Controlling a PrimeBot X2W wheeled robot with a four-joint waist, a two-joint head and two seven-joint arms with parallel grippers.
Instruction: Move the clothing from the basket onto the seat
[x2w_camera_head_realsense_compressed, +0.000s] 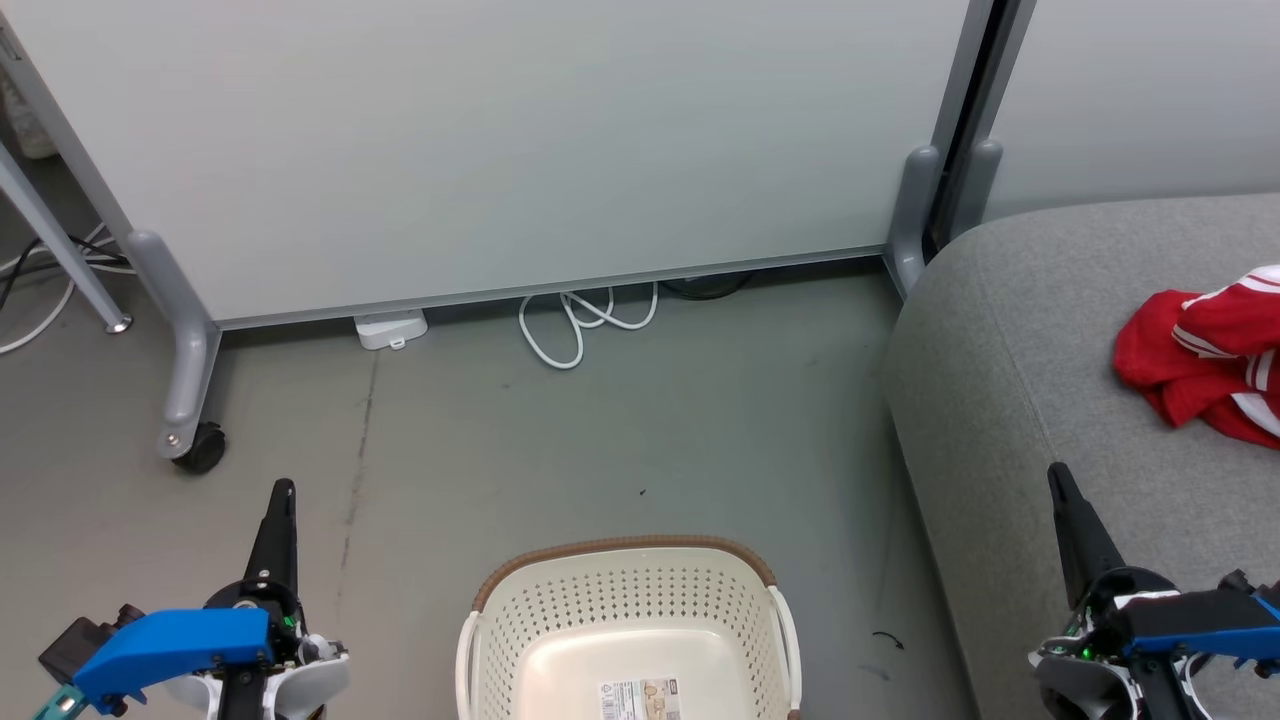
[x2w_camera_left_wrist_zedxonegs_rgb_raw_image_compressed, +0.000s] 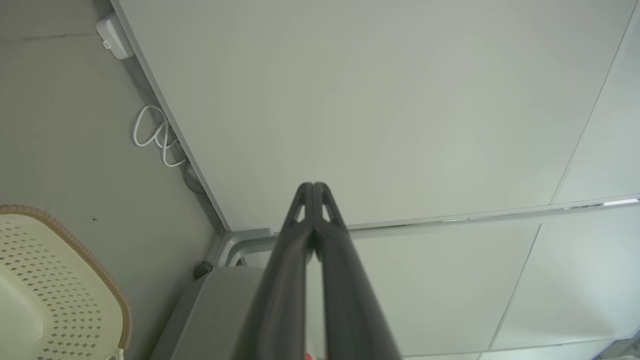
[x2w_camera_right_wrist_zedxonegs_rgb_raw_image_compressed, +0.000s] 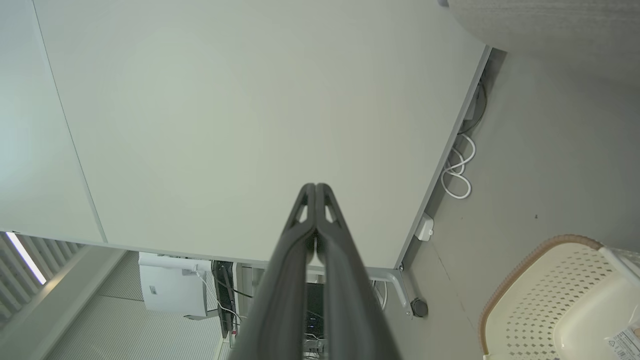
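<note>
A: Tools sit closest. Left tool (x2w_camera_head_realsense_compressed: 283, 489) and right tool (x2w_camera_head_realsense_compressed: 1056, 472) are both pinched fully closed with nothing in either, and the fingers point up the head view.

B: Big stuff?

A: Grey seat (x2w_camera_head_realsense_compressed: 1000, 330) on the right, rounded edge, with the right tool over its near corner. Cream basket (x2w_camera_head_realsense_compressed: 625, 548) stands on the floor (x2w_camera_head_realsense_compressed: 600, 440) between the tools, brown rim and perforated walls. The part in view holds nothing but a label (x2w_camera_head_realsense_compressed: 640, 697) on the bottom. Its near end is cut off by the frame.

B: Clothing?

A: The clothing (x2w_camera_head_realsense_compressed: 1190, 350) is on the seat at the far right, well apart from the basket. It's a crumpled red heap with white stripes, running off the frame, so I can't tell if it's one garment or two.

B: Step?

A: Looks like transfer not started yet, arms idle. The next move is to get the clothing from the seat into the basket. For that, a tool has to open wide and reach down to the heap.
</note>
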